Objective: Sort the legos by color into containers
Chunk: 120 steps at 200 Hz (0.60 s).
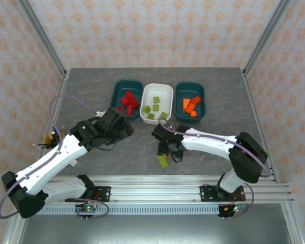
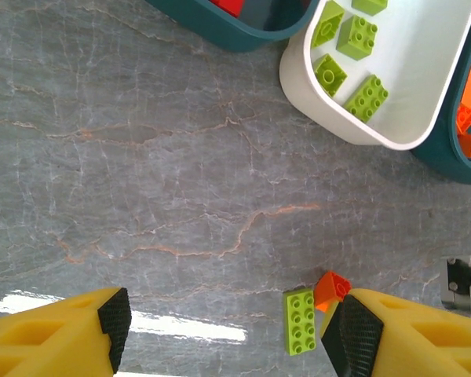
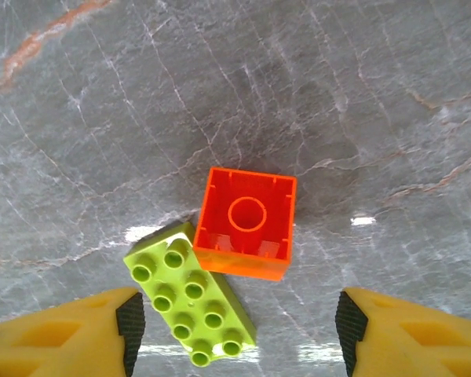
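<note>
Two legos lie loose on the table. One is an orange brick (image 3: 247, 222) resting studs down, and it touches a light green eight-stud brick (image 3: 191, 302). My right gripper (image 3: 239, 334) hovers open over them, and neither brick sits between its fingers. In the top view this gripper (image 1: 169, 147) is just above the green brick (image 1: 163, 161). My left gripper (image 2: 231, 330) is open and empty, with the green brick (image 2: 300, 320) and the orange brick (image 2: 330, 288) near its right finger. The left teal tub (image 1: 118, 89) holds red bricks. The white tub (image 1: 168, 90) holds green ones. The right teal tub (image 1: 179, 99) holds orange ones.
A cup of pens (image 1: 52, 137) stands at the table's left edge beside my left arm. Metal frame posts rise at both back corners. A rail (image 1: 157, 180) runs along the near edge. In the left wrist view, the white tub's rim (image 2: 298, 94) is at upper right.
</note>
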Available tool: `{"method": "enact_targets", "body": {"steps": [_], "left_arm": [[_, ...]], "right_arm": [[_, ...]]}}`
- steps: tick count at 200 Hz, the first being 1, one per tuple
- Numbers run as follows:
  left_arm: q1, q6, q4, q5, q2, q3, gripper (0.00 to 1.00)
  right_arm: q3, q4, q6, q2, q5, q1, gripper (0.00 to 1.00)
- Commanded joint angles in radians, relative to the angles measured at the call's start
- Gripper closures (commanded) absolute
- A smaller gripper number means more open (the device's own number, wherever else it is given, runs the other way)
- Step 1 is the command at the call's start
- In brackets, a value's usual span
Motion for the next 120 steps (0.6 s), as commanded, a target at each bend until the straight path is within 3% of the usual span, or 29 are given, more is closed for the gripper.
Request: {"method": "enact_targets", "body": {"steps": [1,63,120], "left_arm": [[-0.019,-0.003,0.017,-0.027,0.005,-0.013,0.27],[-0.054,-0.005,0.047,-0.011,0.036,-0.013,0.27],[-0.079,-0.003,0.051,-0.015,0.052,-0.002,0.27]], "right_arm": [[-0.016,0.036,0.085,0.026,-0.024,-0.021,0.35],[0.027,0.024,0.101,0.110,-0.029,-0.039,0.42],[0.051,0.004,0.061,0.138,0.004,-0.047,0.64]]}}
